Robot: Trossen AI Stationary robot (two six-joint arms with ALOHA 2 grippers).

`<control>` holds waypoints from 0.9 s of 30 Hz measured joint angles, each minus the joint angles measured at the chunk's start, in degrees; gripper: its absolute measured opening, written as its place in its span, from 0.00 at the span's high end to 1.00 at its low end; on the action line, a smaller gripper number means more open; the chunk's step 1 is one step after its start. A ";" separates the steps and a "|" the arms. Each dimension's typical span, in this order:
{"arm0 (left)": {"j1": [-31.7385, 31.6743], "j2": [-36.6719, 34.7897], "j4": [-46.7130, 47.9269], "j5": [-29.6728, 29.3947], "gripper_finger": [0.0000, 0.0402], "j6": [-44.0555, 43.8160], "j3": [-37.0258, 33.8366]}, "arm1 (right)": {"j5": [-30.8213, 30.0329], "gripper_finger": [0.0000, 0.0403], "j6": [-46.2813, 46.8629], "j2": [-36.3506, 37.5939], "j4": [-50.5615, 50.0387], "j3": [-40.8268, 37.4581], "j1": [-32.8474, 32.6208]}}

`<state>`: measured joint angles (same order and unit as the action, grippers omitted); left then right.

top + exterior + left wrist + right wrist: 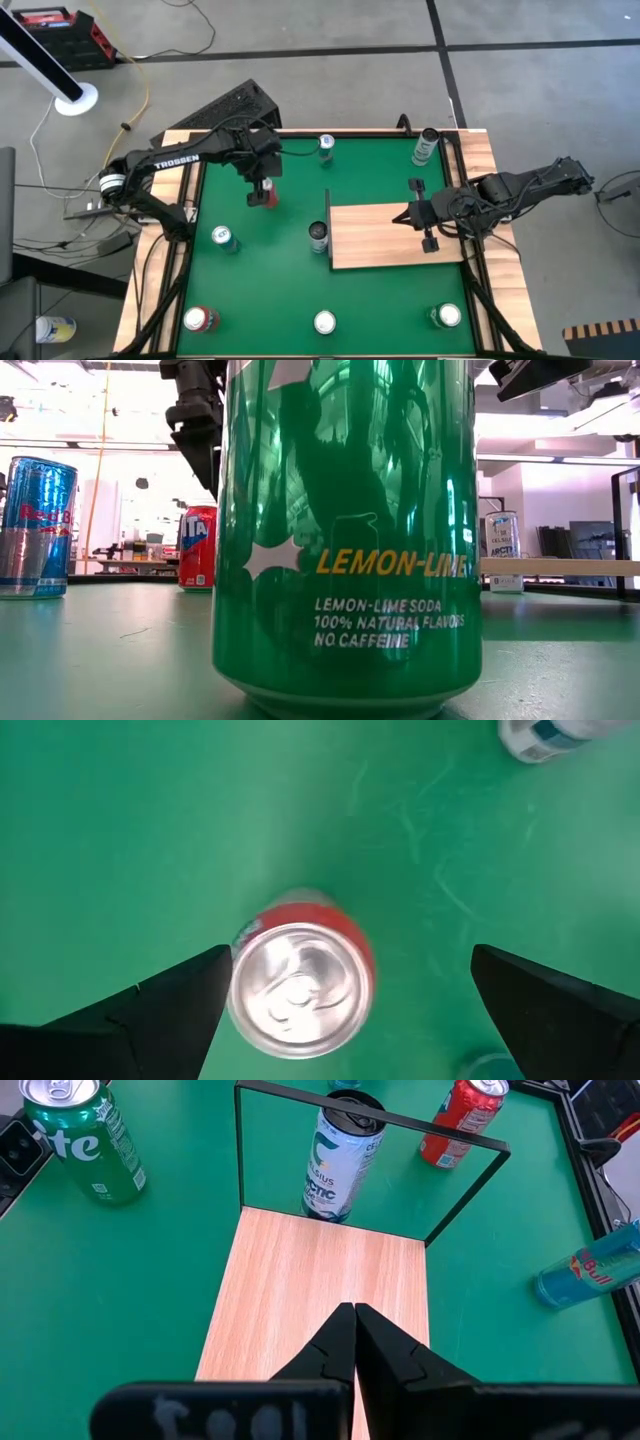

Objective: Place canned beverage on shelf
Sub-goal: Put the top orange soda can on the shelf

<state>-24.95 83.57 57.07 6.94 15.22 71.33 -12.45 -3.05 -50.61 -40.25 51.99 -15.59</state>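
Red can (264, 195) stands upright on the green tabletop (380, 290), toward the left and far side, well apart from the shelf (385, 236). The left claw (262, 187) hangs directly above it. In the left wrist view the can's silver top (298, 988) sits between the two dark fingers (170, 1010), which are spread wide with clear green showing on either side of the can; nothing is held. The can lies nearer one finger than the other.

The shelf is a light wooden board lying on the right half of the tabletop, with a thin dark upright frame at its left edge. Its surface is bare. A pale blue-and-white can (319, 236) stands just outside that frame.

The right claw (428, 222) rests over the right part of the shelf, fingers pressed together and holding nothing.

Other cans stand around the tabletop, among them a green lemon-lime can (323, 323) at the near edge and a blue energy-drink can (222, 237) at the left.

This looks like the approach step, before any grasp. The next move likely calls for centring the left claw over the red can, lowering around its body, closing firmly, then lifting it across to the bare board.
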 joint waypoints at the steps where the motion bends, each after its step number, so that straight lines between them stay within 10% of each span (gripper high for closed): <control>1: 0.01 0.00 0.07 -0.24 0.01 0.06 0.00 | 0.00 0.92 -0.01 0.00 0.00 0.00 0.00; 27: -0.25 0.04 -7.72 -6.78 0.01 3.59 -8.87 | -0.02 0.92 -0.24 0.02 0.00 0.00 0.00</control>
<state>-25.20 83.61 49.34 0.16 18.81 62.46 -12.47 -3.28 -50.59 -40.25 51.99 -15.59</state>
